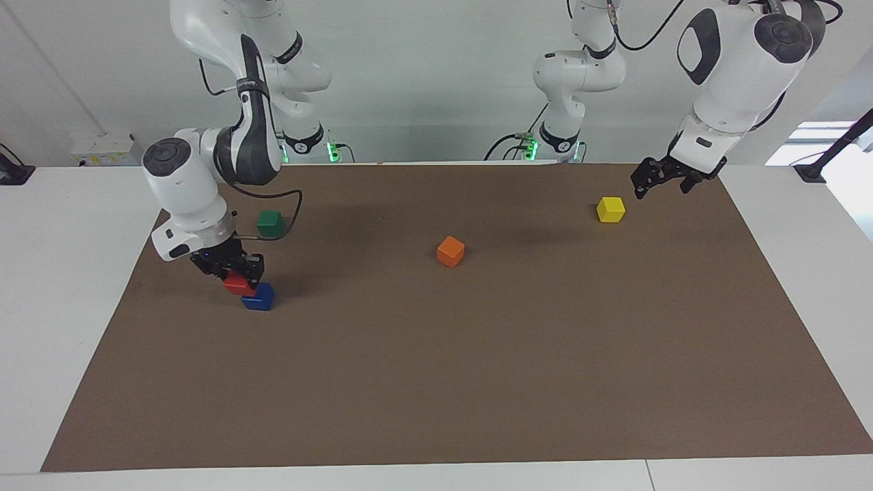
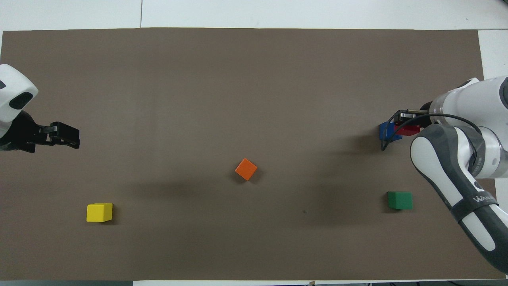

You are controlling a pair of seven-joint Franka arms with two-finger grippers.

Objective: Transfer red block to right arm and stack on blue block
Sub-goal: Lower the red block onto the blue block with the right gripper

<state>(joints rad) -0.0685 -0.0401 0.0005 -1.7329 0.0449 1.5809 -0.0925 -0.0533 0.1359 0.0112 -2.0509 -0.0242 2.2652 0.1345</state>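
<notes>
Red block point(image 1: 237, 283) clamped between the fingers of the right gripper point(image 1: 235, 273), up in the air, over the edge of the blue block point(image 1: 258, 297) that faces the right arm's end of the table. In the facing view: red cube low against the blue one's top; whether the two touch, impossible to tell. Blue block on the brown mat point(image 1: 436, 382), just under the clenched jaws and a little to one side of them. Green block point(image 1: 270, 222) nearer to the robots than the jaws' spot, near but apart. Orange block point(image 1: 451, 251) well apart from the right gripper, toward the middle of the mat. Left gripper point(image 1: 660, 179) waiting up in the air at the left arm's end, jaws released, gripping nothing; yellow block point(image 1: 611, 209) well apart from its fingertips.

In the overhead view: red block point(image 2: 406, 130) mostly hidden under the right gripper point(image 2: 408, 124), overlapping one side of the blue block point(image 2: 387, 131). Green block point(image 2: 400, 200) apart from those jaws, toward the robots. Orange block point(image 2: 246, 169) mid-mat point(image 2: 254, 79). Left gripper point(image 2: 63, 135) spread wide over bare mat, yellow block point(image 2: 99, 212) apart from it, toward the robots.
</notes>
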